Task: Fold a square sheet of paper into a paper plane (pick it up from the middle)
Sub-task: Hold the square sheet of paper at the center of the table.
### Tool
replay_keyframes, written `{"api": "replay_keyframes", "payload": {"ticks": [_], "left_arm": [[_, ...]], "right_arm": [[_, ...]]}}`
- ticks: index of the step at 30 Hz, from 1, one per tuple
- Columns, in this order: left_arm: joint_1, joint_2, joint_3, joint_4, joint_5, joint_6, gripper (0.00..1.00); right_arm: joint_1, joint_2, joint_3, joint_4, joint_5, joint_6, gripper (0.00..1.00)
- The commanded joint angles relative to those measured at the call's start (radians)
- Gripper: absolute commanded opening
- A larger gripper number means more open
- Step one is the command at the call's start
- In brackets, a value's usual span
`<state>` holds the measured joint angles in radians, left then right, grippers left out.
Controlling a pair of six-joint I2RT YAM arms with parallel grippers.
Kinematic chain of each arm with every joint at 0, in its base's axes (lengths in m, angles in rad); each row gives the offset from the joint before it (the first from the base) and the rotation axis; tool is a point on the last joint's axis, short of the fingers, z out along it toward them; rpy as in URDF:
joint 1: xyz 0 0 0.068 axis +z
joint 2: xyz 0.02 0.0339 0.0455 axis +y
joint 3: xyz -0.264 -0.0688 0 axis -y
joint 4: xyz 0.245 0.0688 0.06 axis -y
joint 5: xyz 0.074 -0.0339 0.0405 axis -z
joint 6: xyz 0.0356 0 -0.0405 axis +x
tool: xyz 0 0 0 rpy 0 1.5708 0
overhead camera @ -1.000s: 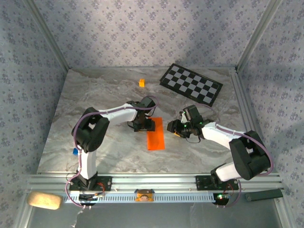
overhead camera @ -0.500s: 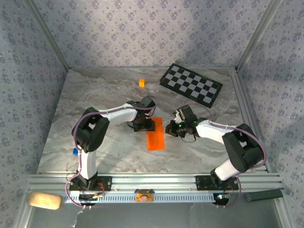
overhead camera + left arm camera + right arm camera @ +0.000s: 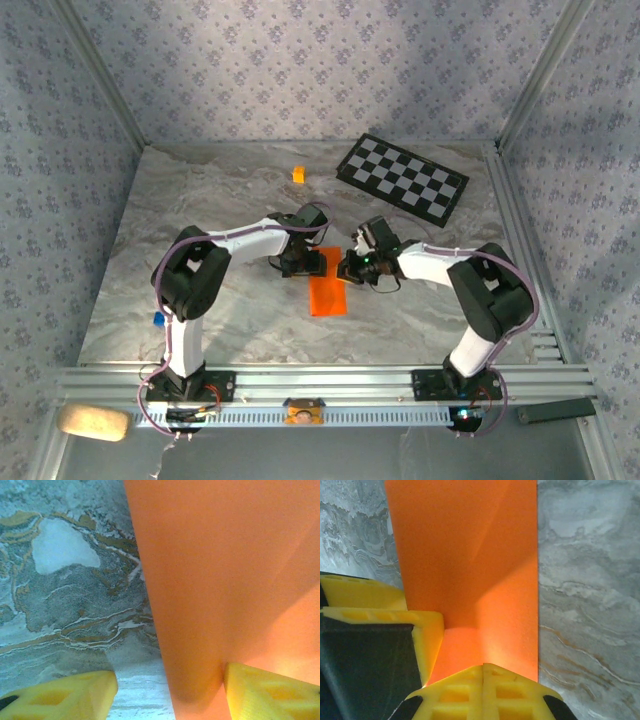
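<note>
Your thin bright orange sheet of paper [image 3: 328, 295], folded into a narrow rectangle, lies flat near the middle of the grey marbled table [image 3: 200, 200]. Your left end effector [image 3: 303, 264] is down at the paper's 11 o'clock corner. On its wrist camera it [image 3: 167, 695] stands wide, with one yellow finger [image 3: 272, 692] on the paper, the other on bare table, and the paper's edge running between them. Your right end effector [image 3: 350, 270] is at the paper's 2 o'clock edge. Its wrist camera shows its [image 3: 483, 685] yellow tips pressed together at the paper's near end, where a diagonal shadow edge shows. You cannot tell whether any layer is pinched between them. The black-and-white checkered board [image 3: 402, 188] lies at 1 o'clock from the paper, and the tiny orange-yellow cube [image 3: 298, 174] at 11 o'clock. Both are well apart from it.
</note>
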<state>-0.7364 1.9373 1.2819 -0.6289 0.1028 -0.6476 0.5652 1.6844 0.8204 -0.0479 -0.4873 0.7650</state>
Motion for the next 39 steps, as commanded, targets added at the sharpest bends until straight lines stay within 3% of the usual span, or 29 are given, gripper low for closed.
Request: {"api": "replay_keyframes", "payload": {"ticks": [1,11,19,29,39], "left_arm": [[-0.007,0.103,-0.049,0.126,-0.029,0.006,0.62],[-0.009,0.116,-0.029,0.117,-0.031,0.002,0.62],[-0.012,0.112,-0.029,0.112,-0.030,0.003,0.62],[-0.014,0.071,-0.028,0.112,-0.032,-0.001,0.62],[-0.001,-0.086,-0.073,0.152,-0.010,-0.027,0.67]], "right_arm": [[0.010,0.032,0.038,-0.015,-0.023,-0.025,0.00],[0.008,0.088,0.062,0.000,-0.058,-0.035,0.00],[0.007,0.093,-0.028,-0.093,0.086,-0.105,0.00],[0.018,0.145,-0.022,-0.130,0.121,-0.128,0.00],[0.028,0.160,-0.004,-0.188,0.179,-0.129,0.00]]}}
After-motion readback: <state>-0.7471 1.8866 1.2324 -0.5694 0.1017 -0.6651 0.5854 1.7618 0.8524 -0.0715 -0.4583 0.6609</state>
